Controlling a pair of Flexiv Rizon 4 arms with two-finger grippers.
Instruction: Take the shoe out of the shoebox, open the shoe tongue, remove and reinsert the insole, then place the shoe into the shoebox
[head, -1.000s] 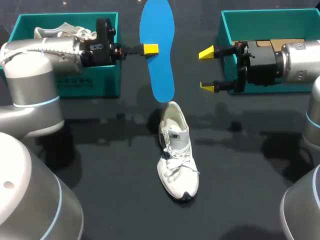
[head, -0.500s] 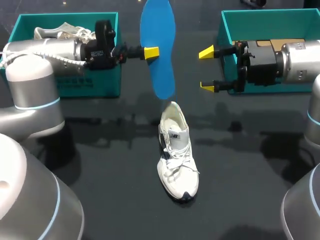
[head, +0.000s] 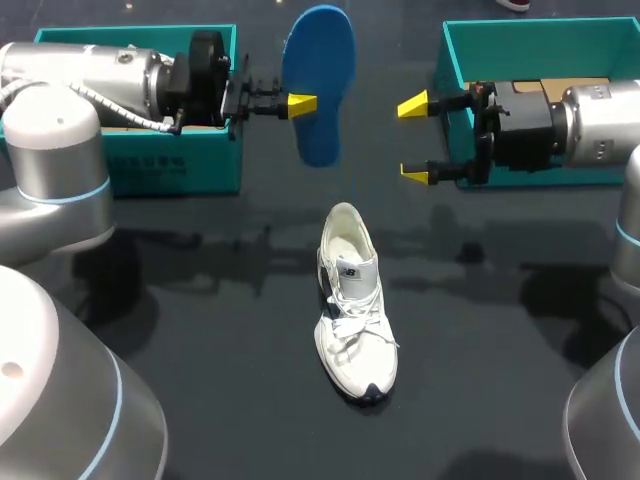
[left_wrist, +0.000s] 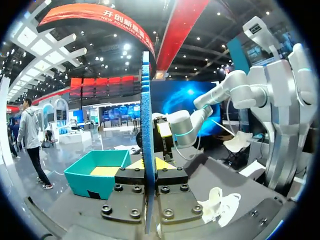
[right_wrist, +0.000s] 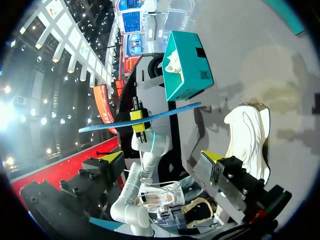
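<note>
Head view: the left gripper (head: 303, 103) grasps the insole (head: 320, 70) in the air, beyond the white shoe (head: 352, 300) lying on the bench (head: 200, 320); the right gripper (head: 415, 140) hangs released beside the right shoebox (head: 520, 48).

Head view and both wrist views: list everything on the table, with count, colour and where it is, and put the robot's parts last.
insole: one, blue, held off the table between the two shoeboxes
shoe: one, white, on its sole at the middle of the table, empty inside
left shoebox: one, teal, far left of the table
second shoe: one, white, sticks out of the left shoebox
right shoebox: one, teal, far right of the table
liner: one, tan, inside the right shoebox
table: one, black
left jaws: one pair, yellow tips, shut on the insole's edge
right jaws: one pair, yellow tips, open, by the right shoebox
</note>
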